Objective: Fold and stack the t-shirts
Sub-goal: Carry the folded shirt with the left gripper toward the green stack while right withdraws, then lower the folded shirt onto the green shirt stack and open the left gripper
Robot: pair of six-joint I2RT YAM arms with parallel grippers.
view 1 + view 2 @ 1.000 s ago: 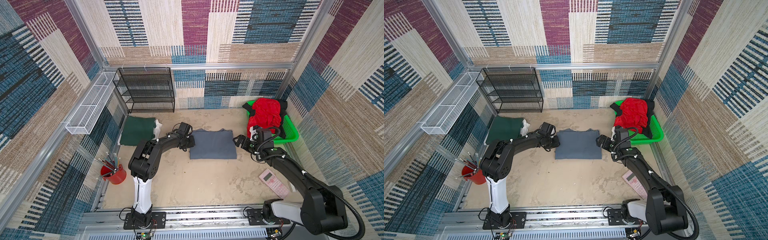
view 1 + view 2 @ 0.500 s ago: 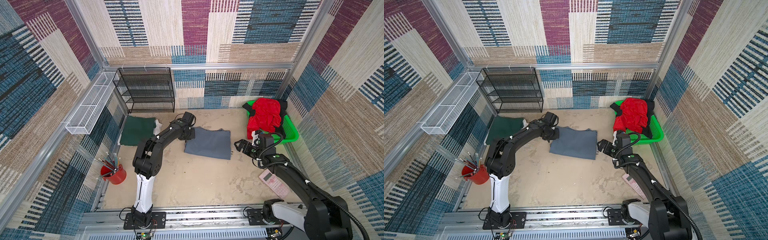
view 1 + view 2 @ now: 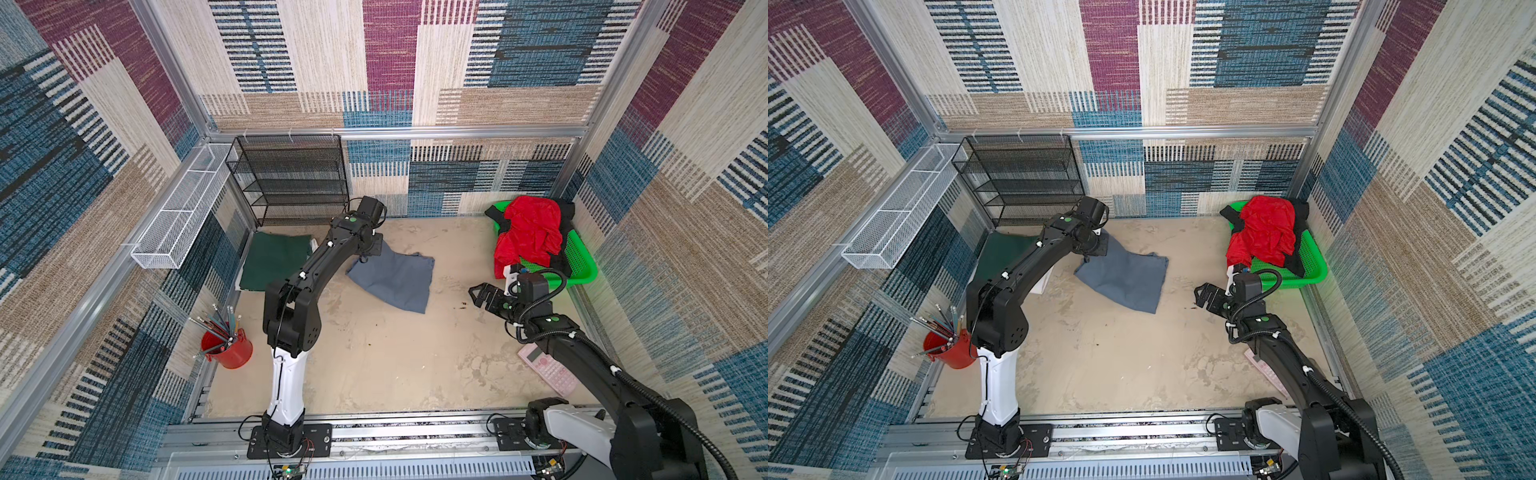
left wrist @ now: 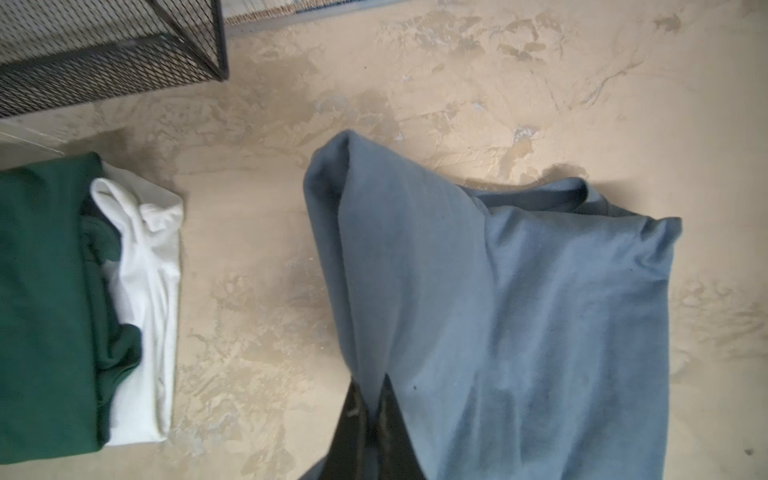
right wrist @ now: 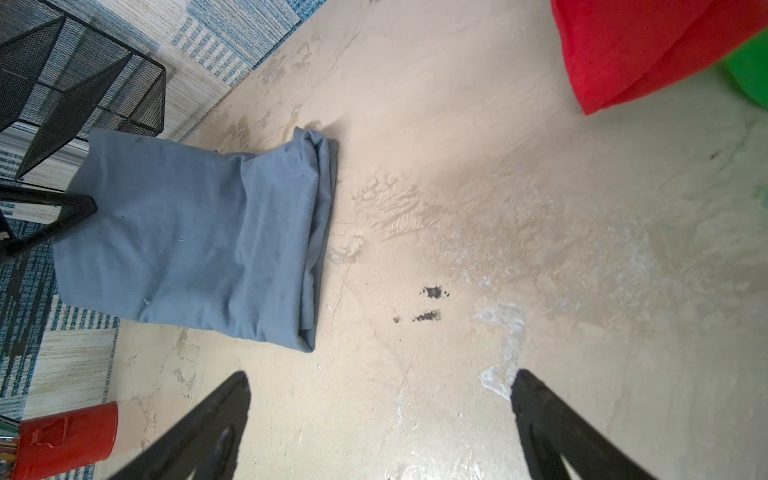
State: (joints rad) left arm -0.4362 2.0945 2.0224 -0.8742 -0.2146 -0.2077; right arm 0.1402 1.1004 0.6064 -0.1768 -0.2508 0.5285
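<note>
Before the rack (image 3: 291,183), off its basket-side end: grey shirt (image 3: 395,278), folded, one corner raised by the left gripper (image 4: 372,388).

Soft, light, limp cloth in several layers. The raised corner hangs in a peak from fingers (image 4: 351,419) pressed together on it, and the far edge trails on the table. Held by one corner, it will likely sag and the layers may slide apart. A pinch through all layers at both corners of one folded edge would carry it flatter. The right gripper (image 5: 380,378) has its fingers spread wide and empty over bare table, further from the rack than the grey shirt. By the rack's other end, the green shirt (image 3: 276,266) lies folded on the white shirt (image 4: 145,291). Well away from the rack, the red shirt (image 3: 530,237) and black shirt (image 3: 567,212) are heaped unfolded in the basket (image 3: 582,266).
</note>
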